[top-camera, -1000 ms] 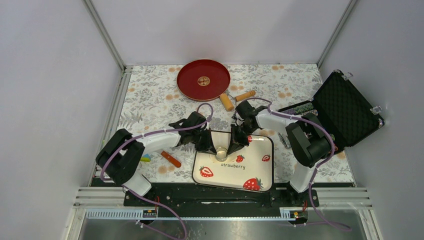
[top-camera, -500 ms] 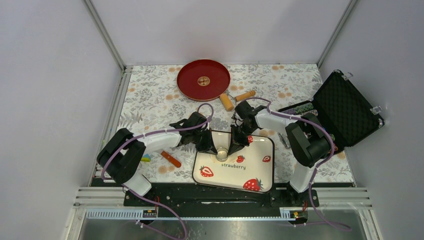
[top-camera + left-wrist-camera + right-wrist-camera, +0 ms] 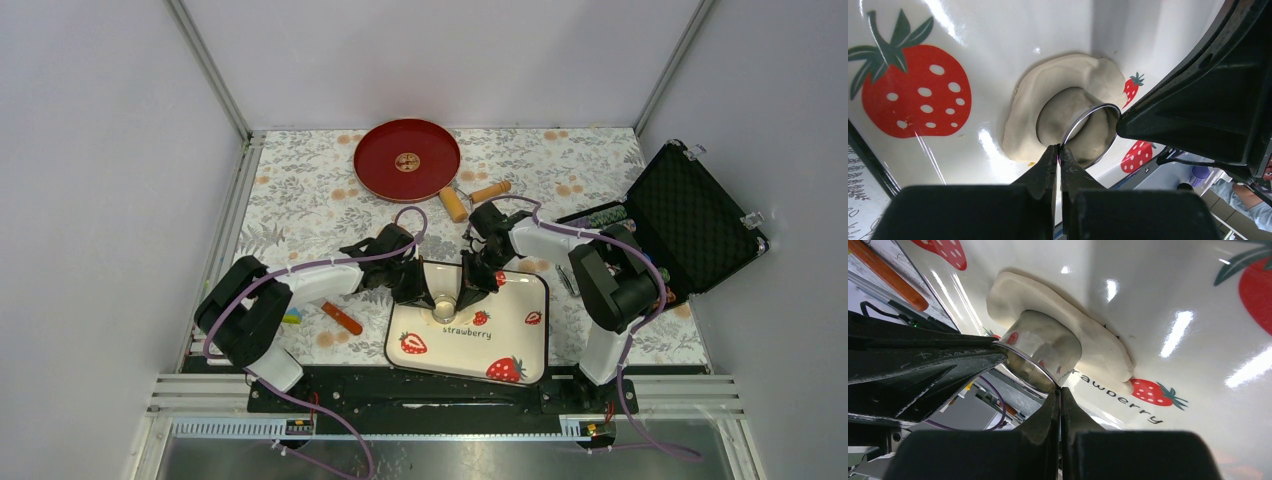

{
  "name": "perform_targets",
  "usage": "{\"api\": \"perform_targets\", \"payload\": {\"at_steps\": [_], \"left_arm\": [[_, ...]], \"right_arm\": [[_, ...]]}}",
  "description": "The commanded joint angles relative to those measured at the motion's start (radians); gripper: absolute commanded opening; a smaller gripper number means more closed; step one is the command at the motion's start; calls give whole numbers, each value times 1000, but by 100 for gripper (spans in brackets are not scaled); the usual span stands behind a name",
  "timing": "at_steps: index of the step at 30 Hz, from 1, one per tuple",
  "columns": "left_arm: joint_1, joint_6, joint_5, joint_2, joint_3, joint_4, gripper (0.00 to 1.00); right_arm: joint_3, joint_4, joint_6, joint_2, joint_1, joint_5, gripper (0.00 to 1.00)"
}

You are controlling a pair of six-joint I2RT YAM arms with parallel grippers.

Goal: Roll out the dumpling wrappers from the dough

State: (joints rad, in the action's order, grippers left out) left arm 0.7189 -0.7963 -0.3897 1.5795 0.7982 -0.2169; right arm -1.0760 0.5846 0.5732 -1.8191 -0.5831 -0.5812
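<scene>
Steel is what both arms have hold of: a ring cutter (image 3: 1040, 347) stands pressed into the dough (image 3: 1023, 110), a flattened pale slab at the upper left of the strawberry tray (image 3: 520, 335), near the middle of the overhead view. The left pincer (image 3: 1059, 150) is closed almost completely, with only the thin rim of the cutter nipped between its tips. The right pincer (image 3: 1058, 392) is closed on the rim in the same way from the opposite side. The dough therefore lies straight below both pincers, not off to either side. The cutter's axis runs roughly upright into the dough, and neither arm is nearer than the other. The round of dough walled in by the ring looks like the next piece being cut, so the coming move probably calls for an even push or lift along that axis, both arms together, lest the ring tip. Far up the desk (image 3: 300, 200), a small pale disc at the centre of the red plate (image 3: 380, 150) is a printed gold emblem.
</scene>
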Motion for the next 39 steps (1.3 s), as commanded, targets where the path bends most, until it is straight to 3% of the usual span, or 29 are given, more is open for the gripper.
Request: {"api": "perform_targets", "payload": {"at_steps": [1,39], "left_arm": [[28,0,89,76,-41,-18,0],[26,-18,103,132,-68,8,0]], "right_arm": [[30,-8,-36,-70,-42,116,0],[45,-30,-27,-93,-55,149,0]]}}
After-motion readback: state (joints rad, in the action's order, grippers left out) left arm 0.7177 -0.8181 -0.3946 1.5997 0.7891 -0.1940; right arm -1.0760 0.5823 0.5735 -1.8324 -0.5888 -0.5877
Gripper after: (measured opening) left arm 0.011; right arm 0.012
